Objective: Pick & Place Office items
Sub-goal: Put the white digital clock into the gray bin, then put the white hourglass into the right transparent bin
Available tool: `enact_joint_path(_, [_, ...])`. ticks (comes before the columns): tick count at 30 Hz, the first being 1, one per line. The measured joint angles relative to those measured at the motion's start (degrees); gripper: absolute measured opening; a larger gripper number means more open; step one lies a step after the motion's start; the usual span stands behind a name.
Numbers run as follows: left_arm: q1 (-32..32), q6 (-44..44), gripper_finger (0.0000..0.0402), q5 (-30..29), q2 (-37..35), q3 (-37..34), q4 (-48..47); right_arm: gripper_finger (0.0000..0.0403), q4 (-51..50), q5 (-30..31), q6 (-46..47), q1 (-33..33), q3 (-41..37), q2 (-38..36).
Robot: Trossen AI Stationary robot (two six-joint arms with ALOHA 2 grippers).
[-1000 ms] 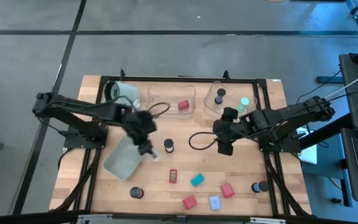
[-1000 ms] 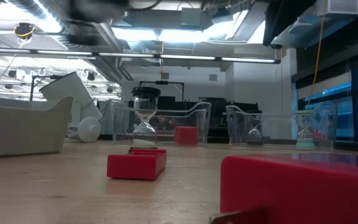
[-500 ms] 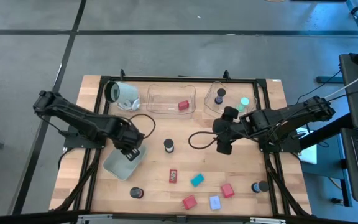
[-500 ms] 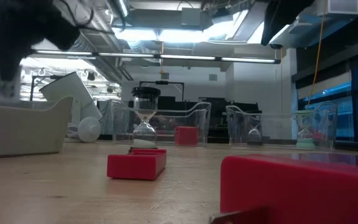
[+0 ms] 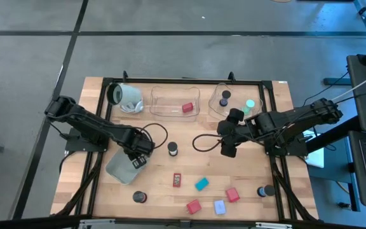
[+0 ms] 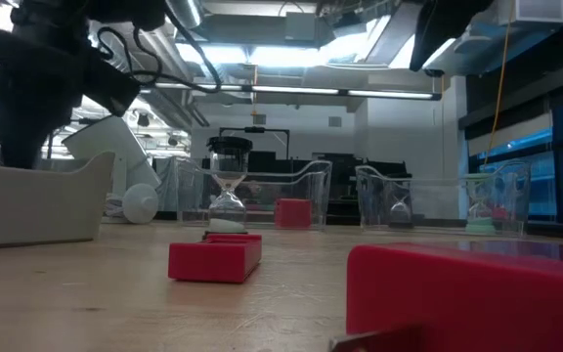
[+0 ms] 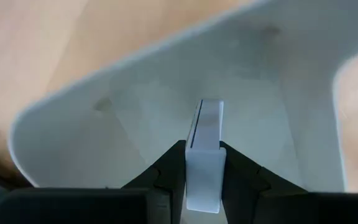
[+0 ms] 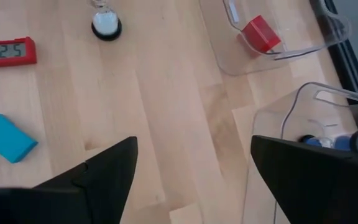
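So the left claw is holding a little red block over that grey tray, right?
Not red. In the left wrist view the left gripper is shut on a small pale white piece, held over the grey tray. The rest is right.

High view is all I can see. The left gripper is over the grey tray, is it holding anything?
Observer: Yes. In the left wrist view the left gripper is shut on a small pale block, held on edge.
Operator: Is the block inside the tray?
Observer: It points into the open hollow of the grey-blue tray. I cannot tell whether it touches the floor.
Operator: And the right gripper, anything in it?
Observer: No. The right wrist view shows the right gripper open and empty above bare table.
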Motion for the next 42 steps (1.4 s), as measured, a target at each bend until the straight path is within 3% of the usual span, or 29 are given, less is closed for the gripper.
enact_joint_path(14, [0.1, 4.6, 0.0203, 1.6, 0.5, 2.7, -4.5, 0.0316, 0.0, -7.4, 0.0, 0.0, 0.0, 0.0])
enact_joint_path(20, [0.0, 3.5, 0.0197, -4.2, -1.5, 9.6, -12.7, 0.0316, -0.1, -9.0, 2.4, 0.0, 0.0, 0.0])
enact_joint_path(27, [-2.2, 2.4, 0.0183, -12.7, -3.9, 16.1, -12.2, 0.0316, 4.3, -6.8, 5.8, 0.0, 0.0, 0.1])
enact_joint_path(35, [-6.2, 2.4, 0.0190, -24.3, -5.3, 20.5, -11.8, 0.0316, 21.3, -7.6, -4.9, 0.0, 0.0, 2.1])
enact_joint_path(42, [-9.3, 2.2, 0.0191, -27.5, -5.3, 20.5, -11.9, 0.0316, 29.0, -6.2, -12.6, -1.8, 0.0, 11.5])
